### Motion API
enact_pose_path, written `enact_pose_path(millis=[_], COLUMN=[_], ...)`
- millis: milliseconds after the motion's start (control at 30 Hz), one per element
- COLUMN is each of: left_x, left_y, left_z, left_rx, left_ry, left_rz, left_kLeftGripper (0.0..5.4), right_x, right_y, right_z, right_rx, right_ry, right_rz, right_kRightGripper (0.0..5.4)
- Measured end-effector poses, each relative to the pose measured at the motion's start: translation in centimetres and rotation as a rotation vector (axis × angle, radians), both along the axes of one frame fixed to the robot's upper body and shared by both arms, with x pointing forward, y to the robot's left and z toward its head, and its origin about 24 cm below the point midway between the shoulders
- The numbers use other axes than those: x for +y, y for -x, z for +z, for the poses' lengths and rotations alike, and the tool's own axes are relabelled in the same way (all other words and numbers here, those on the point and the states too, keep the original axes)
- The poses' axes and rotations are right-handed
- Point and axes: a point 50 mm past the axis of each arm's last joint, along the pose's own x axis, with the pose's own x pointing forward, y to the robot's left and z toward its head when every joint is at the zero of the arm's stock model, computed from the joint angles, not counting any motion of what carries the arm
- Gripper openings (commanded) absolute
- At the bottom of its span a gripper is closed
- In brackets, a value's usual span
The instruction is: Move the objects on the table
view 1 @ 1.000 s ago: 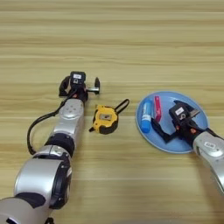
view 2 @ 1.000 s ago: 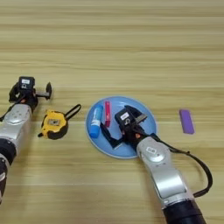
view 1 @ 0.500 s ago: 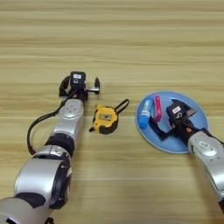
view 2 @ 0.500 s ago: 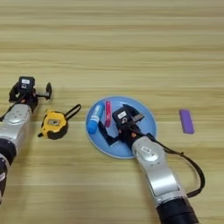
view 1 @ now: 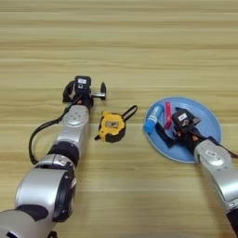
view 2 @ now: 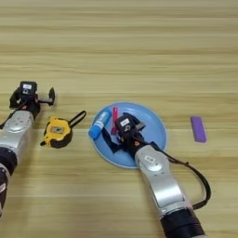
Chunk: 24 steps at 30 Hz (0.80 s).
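A blue plate (view 1: 204, 116) lies on the table (view 1: 121, 42) at the right. A small blue tube (view 1: 152, 119), paler at its far end, rests over the plate's left rim. Beside it on the plate is a thin pack (view 1: 168, 115) that shows as a red strip. My right gripper (view 1: 178, 129) is low over the plate just right of the pack, open, with one black finger reaching under the tube's near end. My left gripper (view 1: 85, 93) rests on the table at the left, open and holding nothing.
A yellow tape measure (view 1: 111, 126) with a black loop lies between the left arm and the plate. A small purple block (view 2: 198, 128) lies on the table to the right of the plate.
My right gripper has shifted a little to the left across the plate, closer to the red pack and the blue tube. The tube has turned a little; the left arm and pack have not moved.
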Motion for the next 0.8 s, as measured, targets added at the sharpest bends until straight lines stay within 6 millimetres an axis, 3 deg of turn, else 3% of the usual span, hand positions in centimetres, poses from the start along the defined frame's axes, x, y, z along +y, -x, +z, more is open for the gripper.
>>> enact_pose_path(millis=[300,733,800], left_x=[0.0,0.0,0.0], left_y=[0.0,0.0,0.0], left_z=[0.0,0.0,0.0], left_rx=[0.0,0.0,0.0], left_ry=[0.0,0.0,0.0], left_rz=[0.0,0.0,0.0], left_kLeftGripper=[5.4,5.4,5.4], right_x=[0.0,-1.5,-1.5], right_y=[0.2,0.6,0.6], right_z=[0.0,0.1,0.1], right_rx=[-0.001,0.005,0.005], right_ry=[-0.006,-0.012,-0.015], right_rz=[-0.005,-0.088,-0.088], right_kRightGripper=[2.88,0.78,0.76])
